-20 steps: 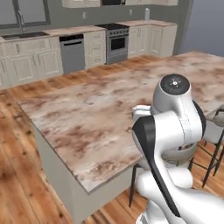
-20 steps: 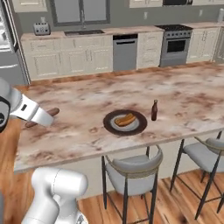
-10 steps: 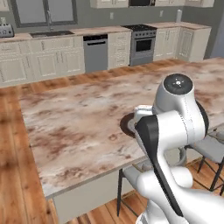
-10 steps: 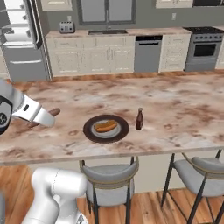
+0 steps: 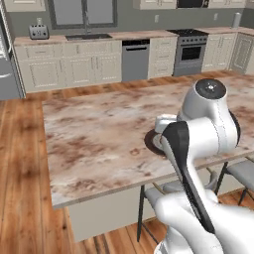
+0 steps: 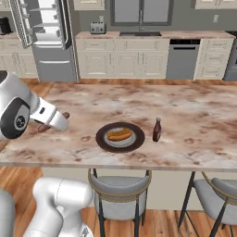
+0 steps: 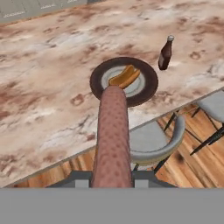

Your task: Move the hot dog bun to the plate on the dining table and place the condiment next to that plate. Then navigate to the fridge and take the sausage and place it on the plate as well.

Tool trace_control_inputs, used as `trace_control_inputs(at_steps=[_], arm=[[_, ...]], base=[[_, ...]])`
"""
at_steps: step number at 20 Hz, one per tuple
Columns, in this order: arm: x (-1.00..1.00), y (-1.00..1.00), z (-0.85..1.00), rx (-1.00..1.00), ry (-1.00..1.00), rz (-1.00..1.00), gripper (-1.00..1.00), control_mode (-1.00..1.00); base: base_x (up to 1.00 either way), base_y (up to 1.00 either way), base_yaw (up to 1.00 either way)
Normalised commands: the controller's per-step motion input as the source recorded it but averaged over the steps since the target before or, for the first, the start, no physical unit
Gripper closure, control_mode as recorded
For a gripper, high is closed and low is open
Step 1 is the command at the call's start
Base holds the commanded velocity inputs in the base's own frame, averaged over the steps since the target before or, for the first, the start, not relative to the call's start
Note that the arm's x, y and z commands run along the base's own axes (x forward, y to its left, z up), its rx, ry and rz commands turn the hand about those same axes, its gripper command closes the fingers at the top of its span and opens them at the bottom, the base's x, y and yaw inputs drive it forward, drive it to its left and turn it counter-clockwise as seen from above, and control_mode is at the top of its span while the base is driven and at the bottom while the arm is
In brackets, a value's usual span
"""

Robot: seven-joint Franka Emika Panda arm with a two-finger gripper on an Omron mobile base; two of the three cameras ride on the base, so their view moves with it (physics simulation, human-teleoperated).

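My gripper [image 6: 59, 120] is shut on the sausage [image 7: 113, 135], a reddish-brown cylinder that runs up the middle of the hand view. It hangs above the near edge of the dining table [image 6: 185, 106], to the left of the plate. The dark-rimmed plate [image 6: 104, 141] lies on the table with the hot dog bun [image 6: 119, 134] on it. Just right of the plate stands the condiment [image 6: 157, 130], upright. The hand view looks down on the plate [image 7: 148, 83], the bun [image 7: 126, 75] and the condiment [image 7: 165, 53]. My arm hides most of the plate [image 5: 150, 143] in the left base view.
The fridge [image 6: 46, 37] stands at the back left with its door open. Cream cabinets, a dishwasher [image 6: 181, 59] and a stove [image 5: 191, 53] line the far wall. Grey stools [image 6: 119, 187] are tucked under the table's near edge.
The base has moved, so both base views have swung: the fridge has come into view and the table sits squarer. The sausage stays in my shut gripper.
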Motion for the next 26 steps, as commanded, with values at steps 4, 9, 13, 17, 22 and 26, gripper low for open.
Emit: trace_control_inputs(at_steps=[4, 9, 13, 17, 22, 26], arm=[[1.00, -0.75, -0.28, 0.17, 0.19, 0.08, 1.00, -1.00], [1.00, -0.43, -0.53, 0.04, 0.21, -0.01, 1.00, -1.00], [1.00, -0.32, -0.58, 0.00, 0.19, -0.03, 1.00, -1.00], [1.00, -0.37, -0.54, 0.00, 0.14, 0.00, 1.00, -1.00], [0.91, -0.32, -0.47, 0.00, 0.05, 0.00, 1.00, -1.00], [0.45, -0.27, -0.31, 0.01, 0.00, 0.03, 1.00, -1.00]], base=[[0.00, 0.00, 0.00], [0.00, 0.00, 0.00], [0.00, 0.00, 0.00], [0.00, 0.00, 0.00], [0.00, 0.00, 0.00], [0.00, 0.00, 0.00]])
